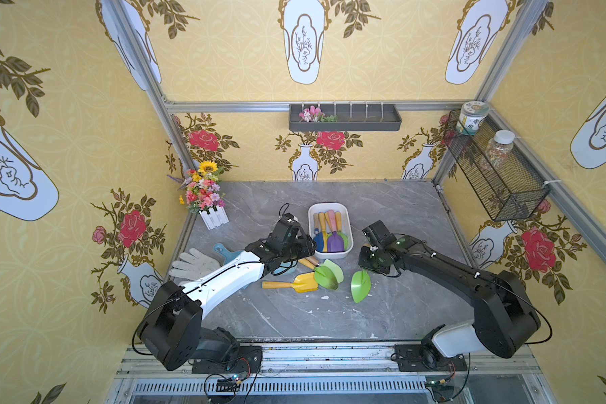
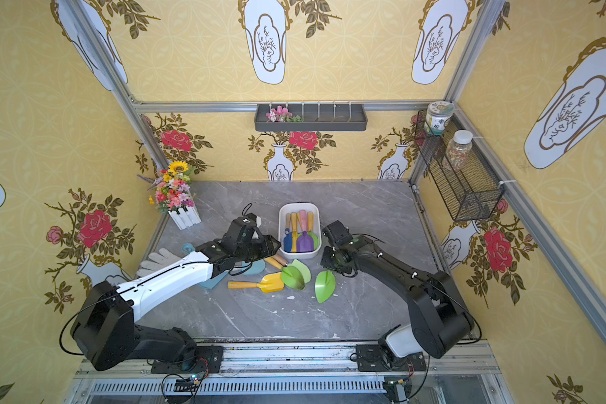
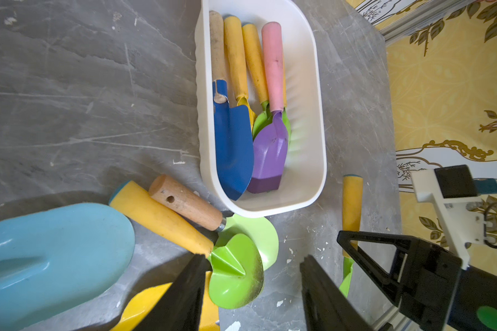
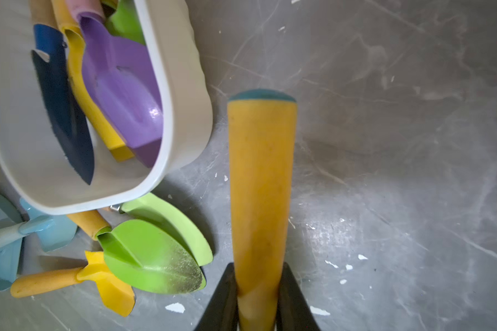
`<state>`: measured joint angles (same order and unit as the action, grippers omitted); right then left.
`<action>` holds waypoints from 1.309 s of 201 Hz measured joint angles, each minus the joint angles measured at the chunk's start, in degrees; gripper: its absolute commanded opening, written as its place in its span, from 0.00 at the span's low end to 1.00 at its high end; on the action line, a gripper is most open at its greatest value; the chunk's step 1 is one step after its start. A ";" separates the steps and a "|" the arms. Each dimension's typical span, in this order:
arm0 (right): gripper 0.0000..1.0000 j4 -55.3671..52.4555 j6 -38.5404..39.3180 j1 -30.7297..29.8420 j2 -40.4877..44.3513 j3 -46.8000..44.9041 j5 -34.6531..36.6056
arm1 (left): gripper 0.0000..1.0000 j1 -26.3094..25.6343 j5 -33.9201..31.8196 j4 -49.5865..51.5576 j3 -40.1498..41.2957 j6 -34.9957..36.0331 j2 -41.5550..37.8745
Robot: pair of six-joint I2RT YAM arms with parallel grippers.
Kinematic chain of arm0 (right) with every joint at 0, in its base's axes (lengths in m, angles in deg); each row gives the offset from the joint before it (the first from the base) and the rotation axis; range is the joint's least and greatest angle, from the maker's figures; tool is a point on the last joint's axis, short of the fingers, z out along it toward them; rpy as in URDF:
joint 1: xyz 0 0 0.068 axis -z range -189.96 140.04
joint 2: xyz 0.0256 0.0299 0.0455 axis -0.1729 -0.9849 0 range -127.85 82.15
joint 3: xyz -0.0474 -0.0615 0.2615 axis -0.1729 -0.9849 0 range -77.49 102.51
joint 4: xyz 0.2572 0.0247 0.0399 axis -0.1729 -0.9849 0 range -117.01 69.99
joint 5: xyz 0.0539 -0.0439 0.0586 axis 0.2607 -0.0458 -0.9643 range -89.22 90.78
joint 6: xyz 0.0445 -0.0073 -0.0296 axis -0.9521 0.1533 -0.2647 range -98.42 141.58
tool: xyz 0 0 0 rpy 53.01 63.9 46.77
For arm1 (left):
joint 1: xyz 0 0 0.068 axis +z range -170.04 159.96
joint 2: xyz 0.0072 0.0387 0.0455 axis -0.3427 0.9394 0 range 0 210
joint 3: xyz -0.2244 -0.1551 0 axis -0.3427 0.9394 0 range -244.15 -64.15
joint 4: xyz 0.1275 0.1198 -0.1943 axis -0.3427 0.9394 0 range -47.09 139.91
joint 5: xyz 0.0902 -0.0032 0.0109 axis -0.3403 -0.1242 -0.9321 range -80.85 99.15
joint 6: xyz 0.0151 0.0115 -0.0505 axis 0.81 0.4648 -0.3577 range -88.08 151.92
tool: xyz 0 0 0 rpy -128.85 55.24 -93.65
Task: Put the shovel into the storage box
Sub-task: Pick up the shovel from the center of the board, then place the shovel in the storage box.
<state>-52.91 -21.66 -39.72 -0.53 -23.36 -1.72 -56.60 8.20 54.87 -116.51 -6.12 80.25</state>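
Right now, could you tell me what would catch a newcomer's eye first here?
The white storage box at the table's middle, packed with bright shovels, stands out first. Just in front of it lie loose shovels in green, yellow and blue, and the right tool is shut on the yellow handle of a green shovel beside the box.

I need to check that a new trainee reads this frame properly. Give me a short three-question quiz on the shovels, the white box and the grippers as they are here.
1. True or false: the right gripper is shut on a shovel's yellow handle.
2. How many shovels lie inside the white box?
3. What colour is the blade on the shovel with the pink handle? A blue, B purple, C yellow.

Key: 1 true; 2 five; 3 B.
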 measured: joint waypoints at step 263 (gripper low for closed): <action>0.18 -11.15 15.28 3.13 -27.30 43.69 2.34 | 0.59 2.51 1.16 -1.33 7.63 -2.97 -7.61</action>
<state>-64.06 -6.38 -36.59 -27.83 20.33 0.62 -54.09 9.36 53.54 -108.88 -9.09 72.65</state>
